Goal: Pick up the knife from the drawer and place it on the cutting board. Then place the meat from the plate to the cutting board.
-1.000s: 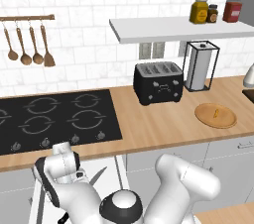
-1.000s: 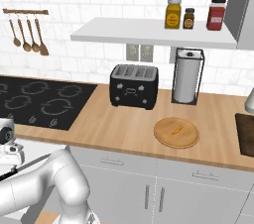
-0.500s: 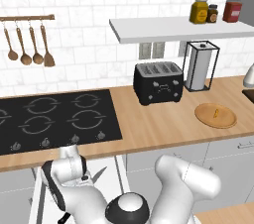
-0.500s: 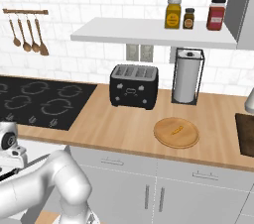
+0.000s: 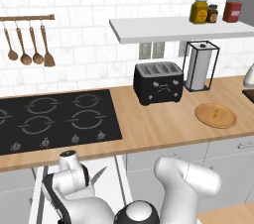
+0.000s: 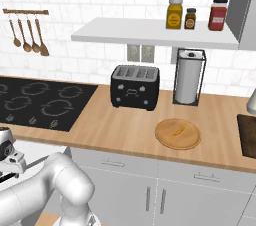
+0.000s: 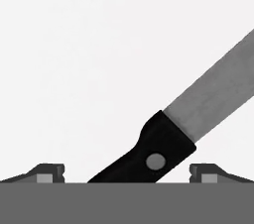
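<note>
**Open gripper over the knife in the drawer**

In the hand view you see the gripper (image 7: 127,172) with its two fingertips (image 7: 45,172) spread wide, one at each side of the knife (image 7: 163,143). The black handle lies between them, touching neither, and the grey blade runs diagonally to the upper right across the white floor of the drawer (image 7: 89,59). Nothing is gripped.

In the left base view the arm reaches down into the pulled-out drawer (image 5: 121,178) below the counter (image 5: 163,129), just in front of the stove (image 5: 54,119); the tip of the blade (image 5: 99,175) shows beside the wrist.

On the counter, to the right of the toaster (image 6: 135,86), you find the plate (image 6: 177,134) with the small orange meat (image 6: 178,131) lying on it. The dark cutting board (image 6: 248,135) sits at the right edge, apart from the plate.
</note>
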